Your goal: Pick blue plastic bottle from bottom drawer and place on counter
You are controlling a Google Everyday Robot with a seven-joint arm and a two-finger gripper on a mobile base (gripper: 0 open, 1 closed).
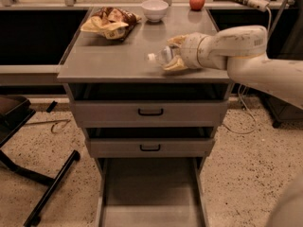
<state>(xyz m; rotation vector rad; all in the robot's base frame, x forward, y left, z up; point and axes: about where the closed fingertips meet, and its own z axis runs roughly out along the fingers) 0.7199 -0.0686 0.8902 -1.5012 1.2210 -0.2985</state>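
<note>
The blue plastic bottle is clear with a white cap pointing left. It lies sideways in my gripper, low over the right part of the grey counter. My gripper is shut on the bottle; its tan fingers wrap the bottle's body. My white arm reaches in from the right. The bottom drawer is pulled out below and its floor is bare.
A chip bag, a white bowl and a red apple sit at the counter's back. Two closed drawers with black handles are above the open one. A black chair base stands at the left.
</note>
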